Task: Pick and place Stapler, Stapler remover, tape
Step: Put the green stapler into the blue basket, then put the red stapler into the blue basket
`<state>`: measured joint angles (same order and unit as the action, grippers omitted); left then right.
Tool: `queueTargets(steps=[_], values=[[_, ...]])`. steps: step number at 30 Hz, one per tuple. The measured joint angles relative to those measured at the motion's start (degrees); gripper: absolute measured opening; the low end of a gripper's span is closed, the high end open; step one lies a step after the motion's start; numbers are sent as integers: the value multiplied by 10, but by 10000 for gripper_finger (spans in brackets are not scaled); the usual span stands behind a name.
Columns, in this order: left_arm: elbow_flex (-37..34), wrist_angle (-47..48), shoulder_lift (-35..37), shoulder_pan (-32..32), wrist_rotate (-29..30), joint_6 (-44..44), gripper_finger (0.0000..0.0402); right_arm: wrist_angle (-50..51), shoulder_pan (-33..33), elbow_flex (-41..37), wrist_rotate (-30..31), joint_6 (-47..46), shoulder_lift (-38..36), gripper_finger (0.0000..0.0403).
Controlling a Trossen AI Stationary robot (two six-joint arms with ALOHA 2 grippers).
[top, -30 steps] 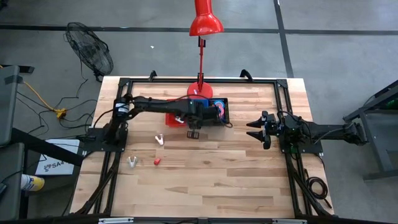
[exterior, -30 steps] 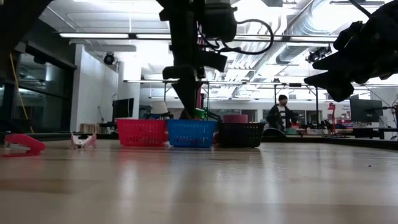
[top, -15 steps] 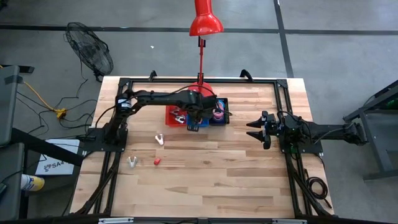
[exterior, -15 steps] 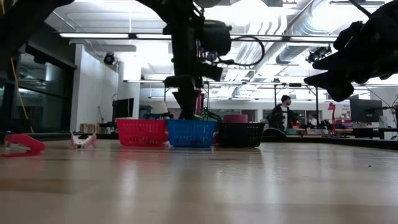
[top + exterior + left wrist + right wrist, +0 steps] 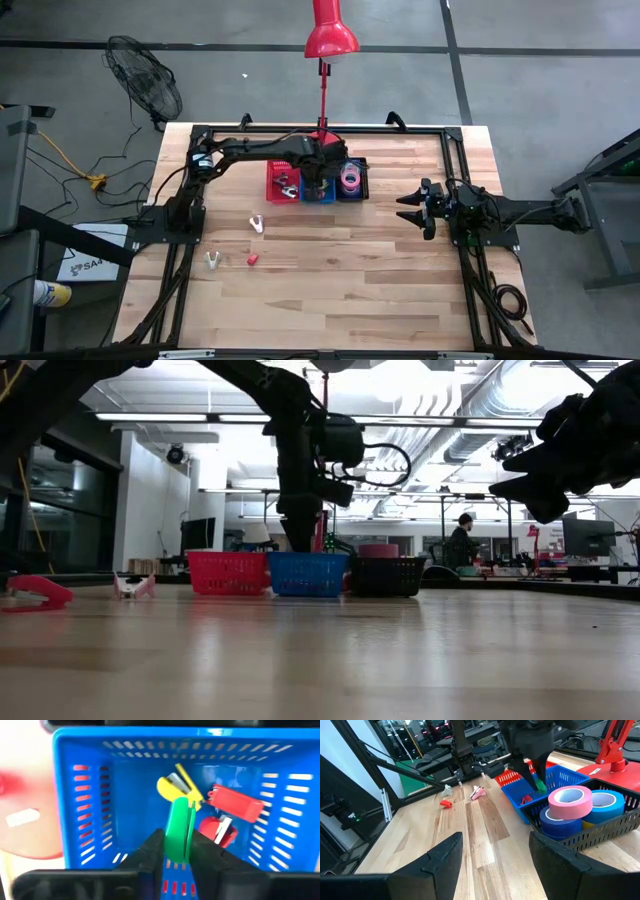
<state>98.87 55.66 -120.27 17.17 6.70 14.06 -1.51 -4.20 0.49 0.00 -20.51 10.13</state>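
Observation:
My left gripper [image 5: 178, 851] is shut on a green stapler [image 5: 179, 825] and stands over the blue basket [image 5: 80, 795], the middle one in a row of three near the table's far edge. A yellow stapler [image 5: 176, 786] and red staplers [image 5: 235, 804] lie on the basket's floor. The black basket [image 5: 362, 190] holds tape rolls: pink [image 5: 570, 797], blue [image 5: 608, 802] and dark blue [image 5: 560, 824]. A pink staple remover [image 5: 257, 222], a pale one [image 5: 212, 260] and a small red stapler [image 5: 253, 259] lie on the table's left half. My right gripper [image 5: 408, 214] waits open at the right. My left gripper pinches the green stapler between its two fingers, one on each flat side [image 5: 176, 842]. The fingers come from above, pointing down steeply. The stapler sticks out past the fingertips, down into the basket's opening [image 5: 539, 784]. I cannot tell whether it touches the staplers below.
The red basket [image 5: 282, 185] stands left of the blue one and holds staple removers. A red desk lamp [image 5: 330, 40] rises behind the baskets. A black frame [image 5: 180, 230] runs along the table's sides. The near half of the table is bare wood [image 5: 340, 290].
My left gripper has carried the green stapler from the front of the blue basket toward the far edge. It now stands over the blue basket, a little lower than before. The black basket's tape rolls, earlier partly covered by the arm, now show.

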Motion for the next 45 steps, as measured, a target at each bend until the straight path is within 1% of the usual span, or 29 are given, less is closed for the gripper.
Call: queueTargets(steps=[4, 6, 9, 11, 16, 23, 27, 33, 36, 39, 41, 45], values=[[0, 0, 0, 10, 1, -9, 140, 0, 0, 0, 0, 0, 0, 220], [0, 0, 0, 14, 2, -9, 169, 0, 0, 0, 0, 0, 0, 220], [0, 4, 0, 14, 2, -9, 196, 0, 0, 0, 0, 0, 0, 220], [0, 6, 0, 12, 2, -5, 205, 0, 0, 0, 0, 0, 0, 220], [0, 29, 10, 12, 4, 7, 209, 0, 0, 0, 0, 0, 0, 220], [0, 73, 60, 1, 22, 1, 211, 0, 0, 0, 0, 0, 0, 220], [0, 86, 82, -25, 26, -12, 211, 0, 0, 0, 0, 0, 0, 220], [0, 113, 97, -87, 32, -46, 211, 0, 0, 0, 0, 0, 0, 220], [-1, 148, 103, -114, 31, -71, 211, 0, 0, 0, 0, 0, 0, 220], [-11, 174, 113, -127, 16, -127, 211, 0, 0, 0, 0, 0, 0, 220], [-30, 210, 118, -129, 1, -171, 211, 0, 0, 0, 0, 0, 0, 220], [-92, 212, 149, -143, -29, -241, 211, 0, 0, 0, 0, 0, 0, 220]])
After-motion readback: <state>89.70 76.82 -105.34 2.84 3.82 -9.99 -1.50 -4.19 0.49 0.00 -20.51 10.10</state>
